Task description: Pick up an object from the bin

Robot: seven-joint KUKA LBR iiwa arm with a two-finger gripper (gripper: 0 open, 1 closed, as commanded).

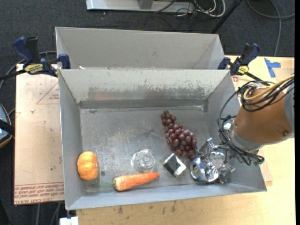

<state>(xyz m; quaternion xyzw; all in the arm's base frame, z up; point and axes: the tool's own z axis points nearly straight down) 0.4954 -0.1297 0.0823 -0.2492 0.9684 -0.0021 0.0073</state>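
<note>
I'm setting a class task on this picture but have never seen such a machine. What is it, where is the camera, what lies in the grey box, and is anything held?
It is a robot arm with an orange cover, reaching in from the right. Its gripper is low in the bin's lower right corner. The camera looks down from above. In the bin lie purple grapes, a carrot, a round orange fruit, a clear glass piece and a small black-and-white block. Whether anything is held cannot be told.

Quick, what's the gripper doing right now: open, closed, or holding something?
Gripper: cannot be told. It is low in the bin's lower right corner, beside the purple grapes.
</note>
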